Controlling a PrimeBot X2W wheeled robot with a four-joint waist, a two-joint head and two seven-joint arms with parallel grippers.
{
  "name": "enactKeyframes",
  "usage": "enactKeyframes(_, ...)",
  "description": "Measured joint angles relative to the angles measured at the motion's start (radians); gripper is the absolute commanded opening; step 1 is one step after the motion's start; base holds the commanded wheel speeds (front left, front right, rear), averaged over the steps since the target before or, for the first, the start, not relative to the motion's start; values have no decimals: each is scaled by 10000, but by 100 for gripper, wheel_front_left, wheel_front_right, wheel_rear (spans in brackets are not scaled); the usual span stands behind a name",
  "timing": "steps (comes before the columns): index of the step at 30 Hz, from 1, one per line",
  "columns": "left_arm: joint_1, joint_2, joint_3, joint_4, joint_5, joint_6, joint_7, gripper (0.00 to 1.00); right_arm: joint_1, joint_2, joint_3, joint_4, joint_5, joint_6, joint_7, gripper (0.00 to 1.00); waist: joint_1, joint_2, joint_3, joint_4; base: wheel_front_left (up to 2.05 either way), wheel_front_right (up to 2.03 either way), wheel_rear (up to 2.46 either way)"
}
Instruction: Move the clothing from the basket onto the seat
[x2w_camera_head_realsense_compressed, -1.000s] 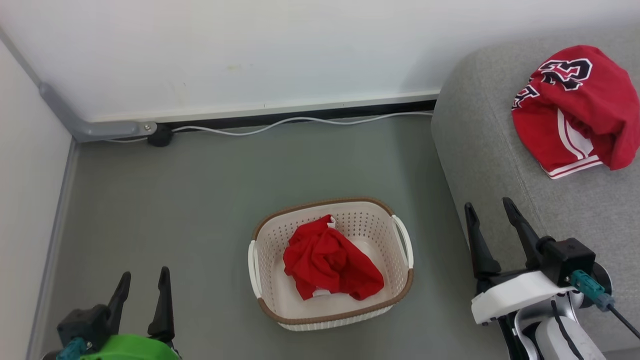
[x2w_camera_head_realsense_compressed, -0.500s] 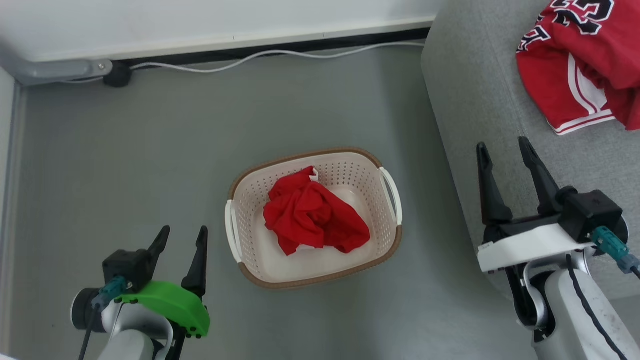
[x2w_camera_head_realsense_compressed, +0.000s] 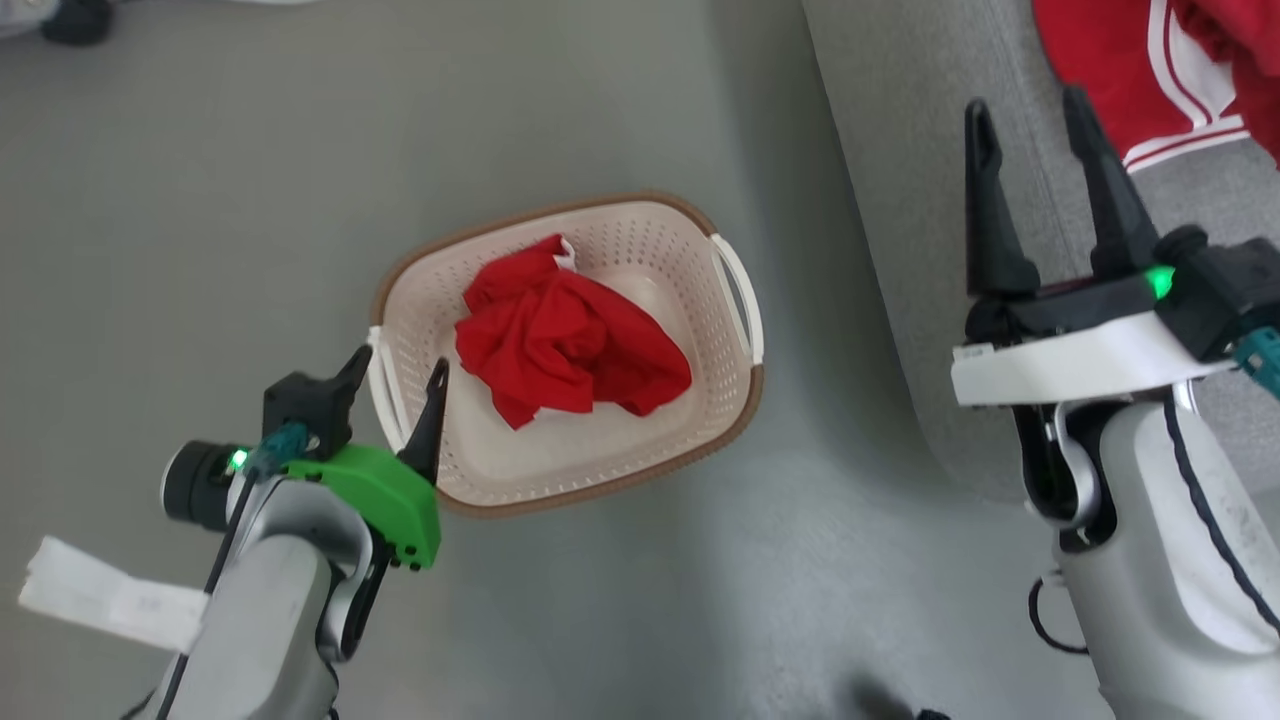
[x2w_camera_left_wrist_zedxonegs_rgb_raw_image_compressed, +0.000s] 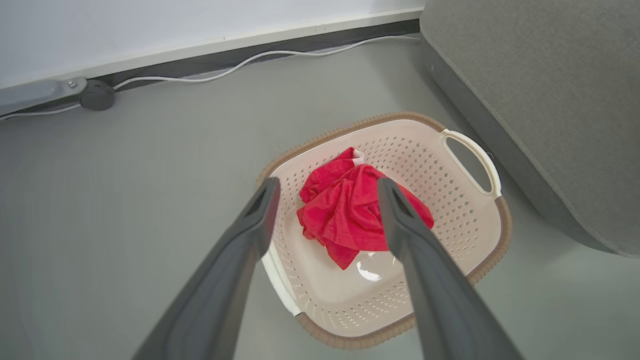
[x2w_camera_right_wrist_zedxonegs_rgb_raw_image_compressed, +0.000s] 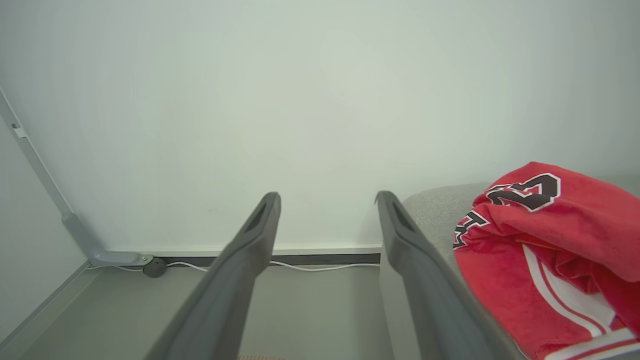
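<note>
Plain red garment (x2w_camera_head_realsense_compressed: 570, 345) crumpled in basket (x2w_camera_head_realsense_compressed: 640, 240) on floor (x2w_camera_head_realsense_compressed: 200, 150): likely light, limp; pinch raised middle fold. Left hand (x2w_camera_head_realsense_compressed: 400, 360) spread, empty, at basket's left rim. Right hand (x2w_camera_head_realsense_compressed: 1025, 100) spread, empty, above sofa (x2w_camera_head_realsense_compressed: 900, 200), where striped jersey (x2w_camera_head_realsense_compressed: 1090, 50) lies.

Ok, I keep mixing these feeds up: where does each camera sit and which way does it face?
Head view: on the head, looking steeply down at basket, red garment, sofa, striped jersey; left gripper, right gripper, forearms show.
Left wrist view: on the left wrist, aimed down into the basket; own fingers show.
Right wrist view: on the right wrist, facing the wall past the sofa; own fingers show.
Shared: head and left wrist, basket and garment; head and right wrist, jersey.
</note>
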Motion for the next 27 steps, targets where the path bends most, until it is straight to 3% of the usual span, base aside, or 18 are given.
enactKeyframes(11, -1531, -48, -376, 890, 652, -159, 364, 100, -1510, 247, 128, -215, 130, 77, -136, 100, 0, 0, 1566, -597, 0, 0, 0)
enactKeyframes(27, -3564, 420, -673, 1509, 1509, -466, 769, 100, -2621, 399, -184, -280, 558, -31, -380, 100, 0, 0, 3706, -1501, 0, 0, 0)
